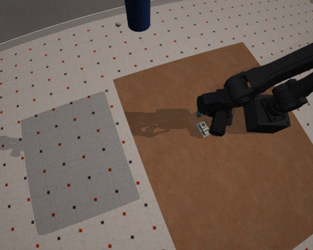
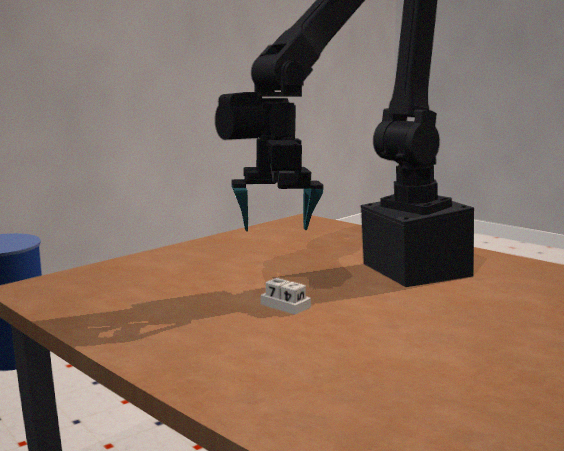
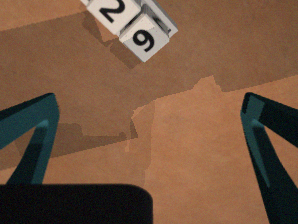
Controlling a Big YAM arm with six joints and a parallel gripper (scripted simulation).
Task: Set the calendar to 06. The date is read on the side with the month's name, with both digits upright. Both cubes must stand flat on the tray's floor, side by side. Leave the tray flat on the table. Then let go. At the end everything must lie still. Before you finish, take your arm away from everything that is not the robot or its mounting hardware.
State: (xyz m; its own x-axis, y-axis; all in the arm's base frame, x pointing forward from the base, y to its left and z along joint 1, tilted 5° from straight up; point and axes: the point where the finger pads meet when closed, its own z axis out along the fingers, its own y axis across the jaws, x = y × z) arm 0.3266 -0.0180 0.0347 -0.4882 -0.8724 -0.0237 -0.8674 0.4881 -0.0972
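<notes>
Two cubes, row slanting diagonally

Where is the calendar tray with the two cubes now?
In the exterior view, the tray stands on the brown table, left of the black base, below the open hand.

Top view: from high above, tilted, looking down on table and floor beyond; farthest camera. Exterior: from beside table, slightly above tabletop, facing arm base and wall; mid-range. Wrist: mounted by gripper, looking down between fingers, nearest. Top and exterior share arm, table, blue bin. Wrist and top share upper cube faces.
</notes>
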